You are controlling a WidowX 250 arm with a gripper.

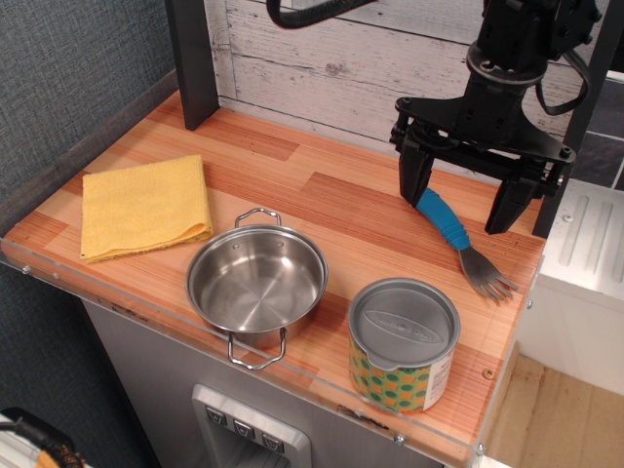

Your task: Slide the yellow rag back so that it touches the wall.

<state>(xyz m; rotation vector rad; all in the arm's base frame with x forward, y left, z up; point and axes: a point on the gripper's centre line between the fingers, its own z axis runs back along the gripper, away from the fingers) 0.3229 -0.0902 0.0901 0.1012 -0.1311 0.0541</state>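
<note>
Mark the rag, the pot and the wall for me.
rag (144, 207), main view, middle of the cloth.
pot (255, 283), main view, inner bottom.
wall (331, 58), main view, bare plank.

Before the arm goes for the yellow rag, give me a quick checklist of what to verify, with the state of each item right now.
1. Gripper open and holding nothing: ok.
2. Yellow rag lying flat, nothing on it: ok.
3. Rag touching the wall: not ok, bare counter lies between them.
4. Path behind the rag free: cannot tell, the dark post stands near its back right.
5. Pot apart from the rag: ok, a narrow gap.
6. Gripper over the rag: not ok, it hangs above the fork on the far side.
</note>
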